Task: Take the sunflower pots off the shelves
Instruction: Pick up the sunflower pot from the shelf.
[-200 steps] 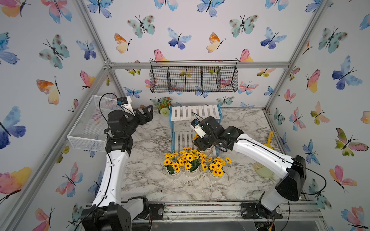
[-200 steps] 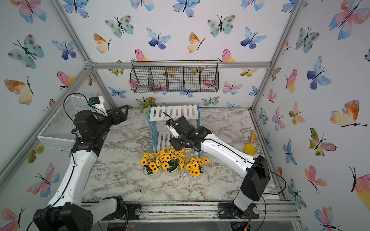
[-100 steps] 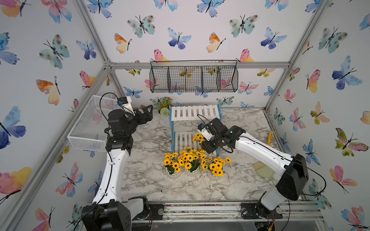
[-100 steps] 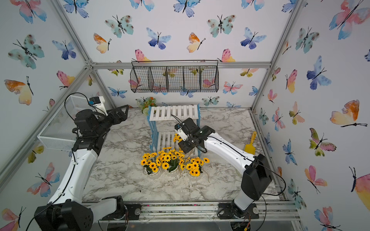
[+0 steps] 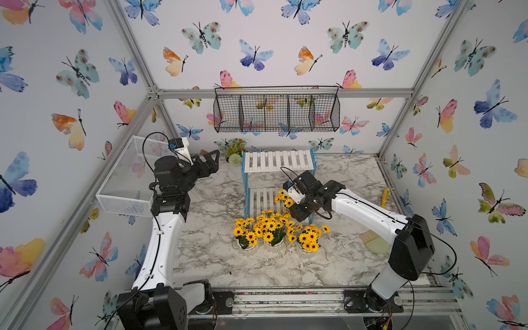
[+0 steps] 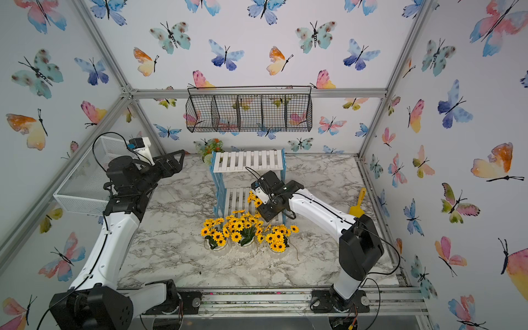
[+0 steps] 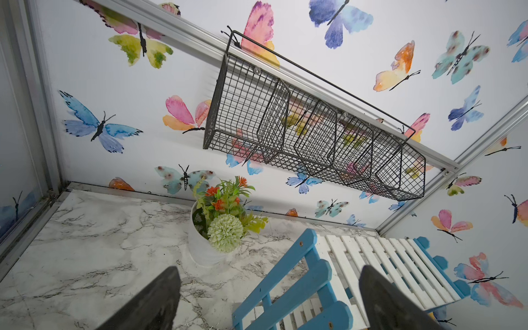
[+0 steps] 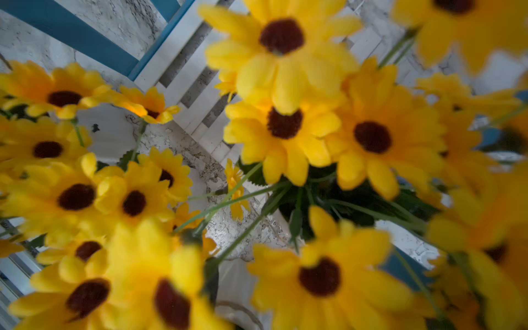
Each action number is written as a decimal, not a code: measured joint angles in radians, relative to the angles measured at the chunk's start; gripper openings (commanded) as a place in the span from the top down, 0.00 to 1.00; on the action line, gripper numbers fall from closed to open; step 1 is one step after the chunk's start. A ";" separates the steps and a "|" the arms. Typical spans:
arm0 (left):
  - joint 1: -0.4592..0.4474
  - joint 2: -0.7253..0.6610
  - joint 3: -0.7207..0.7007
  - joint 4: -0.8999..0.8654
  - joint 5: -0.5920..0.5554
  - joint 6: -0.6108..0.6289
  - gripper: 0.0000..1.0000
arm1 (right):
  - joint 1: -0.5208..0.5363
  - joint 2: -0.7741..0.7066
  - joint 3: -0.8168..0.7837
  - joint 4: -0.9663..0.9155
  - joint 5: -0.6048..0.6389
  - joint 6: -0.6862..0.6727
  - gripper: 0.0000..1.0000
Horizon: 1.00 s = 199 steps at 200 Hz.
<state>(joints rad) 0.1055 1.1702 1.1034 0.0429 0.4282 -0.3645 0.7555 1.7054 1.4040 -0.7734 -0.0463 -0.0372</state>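
Note:
Three sunflower pots [image 5: 246, 248] [image 5: 273, 243] [image 5: 308, 248] stand in a row on the marble in front of the shelves [image 5: 278, 161]. A further sunflower bunch [image 5: 283, 198] pokes out over the lower tier's right front, right against my right gripper [image 5: 291, 208]. In the right wrist view its blooms [image 8: 283, 125] fill the picture and hide the fingers. The blooms sit just before the camera. My left gripper [image 5: 214, 161] hangs open and empty left of the upper tier [image 7: 385, 265], seen also in its wrist view [image 7: 268, 268].
A white pot with orange-red flowers [image 5: 235, 155] stands behind the shelves' left corner. A black wire basket [image 5: 277, 113] hangs on the back wall and a white mesh basket [image 5: 125, 183] on the left wall. A yellow scoop [image 5: 385, 197] and a green brush [image 5: 374, 241] lie at the right.
My right gripper has shifted a little right and lower at the lower tier, and more of the sunflower bunch shows beside it. The left arm has not moved.

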 measured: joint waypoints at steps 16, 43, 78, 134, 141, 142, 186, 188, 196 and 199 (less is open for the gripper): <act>0.000 0.002 0.000 0.005 0.008 0.000 0.03 | -0.005 0.030 0.003 0.001 -0.006 -0.008 0.41; 0.000 0.007 0.000 0.006 0.018 0.000 0.03 | -0.011 0.060 0.024 0.004 -0.008 -0.019 0.41; 0.006 0.013 0.000 0.006 0.023 0.000 0.03 | -0.015 0.084 0.067 0.014 -0.008 -0.035 0.42; 0.014 0.015 0.000 0.015 0.023 -0.002 0.03 | -0.017 0.145 0.100 0.022 -0.011 -0.049 0.44; 0.014 0.015 0.000 0.018 0.023 -0.002 0.03 | -0.017 0.152 0.102 0.022 -0.011 -0.051 0.44; 0.014 0.015 0.000 0.018 0.023 -0.002 0.03 | -0.017 0.153 0.102 0.022 -0.011 -0.051 0.44; 0.018 0.015 0.000 0.027 0.023 -0.003 0.03 | -0.017 0.190 0.132 0.023 -0.010 -0.061 0.48; 0.018 0.015 0.000 0.027 0.023 -0.003 0.03 | -0.017 0.191 0.133 0.023 -0.010 -0.061 0.48; 0.018 0.015 0.000 0.027 0.023 -0.003 0.03 | -0.017 0.198 0.135 0.023 -0.010 -0.061 0.49; 0.018 0.015 0.000 0.027 0.023 -0.003 0.03 | -0.017 0.201 0.137 0.023 -0.010 -0.061 0.49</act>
<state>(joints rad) 0.1234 1.1851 1.1034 0.0704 0.4515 -0.3679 0.7383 1.9068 1.5406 -0.7509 -0.0559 -0.0986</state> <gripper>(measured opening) 0.968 0.521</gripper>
